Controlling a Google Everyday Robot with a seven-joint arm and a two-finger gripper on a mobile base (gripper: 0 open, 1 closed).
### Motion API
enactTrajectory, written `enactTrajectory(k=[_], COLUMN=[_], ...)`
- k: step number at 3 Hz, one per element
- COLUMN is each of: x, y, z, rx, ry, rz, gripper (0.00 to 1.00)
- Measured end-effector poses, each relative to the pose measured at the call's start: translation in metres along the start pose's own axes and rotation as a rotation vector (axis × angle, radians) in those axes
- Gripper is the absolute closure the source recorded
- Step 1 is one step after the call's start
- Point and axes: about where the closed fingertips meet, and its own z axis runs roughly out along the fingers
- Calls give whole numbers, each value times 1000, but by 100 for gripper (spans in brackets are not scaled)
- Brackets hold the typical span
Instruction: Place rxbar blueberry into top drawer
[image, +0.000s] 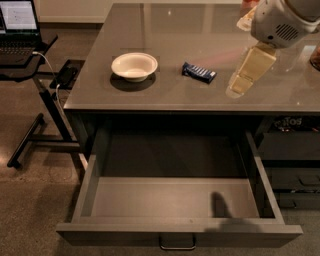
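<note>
The rxbar blueberry (199, 72), a small flat bar in a dark blue wrapper, lies on the grey tabletop (200, 30) right of the white bowl. The top drawer (180, 197) is pulled wide open below the table's front edge, its lighter grey floor bare, a metal loop handle (177, 243) on its front. My gripper (236, 89) hangs from the white arm at the upper right, above the tabletop and a little right of the bar, not touching it.
A white bowl (134, 66) stands on the table left of the bar. A laptop (17, 27) on a wheeled stand is at the far left. Smaller dark cabinet drawers (295, 175) are at the right, below the table.
</note>
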Motion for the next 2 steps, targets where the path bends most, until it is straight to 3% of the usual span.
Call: enactTrajectory(k=[2], x=[8], y=[-21], z=[19], rx=[22], ry=[-33], rz=[33], gripper=[0])
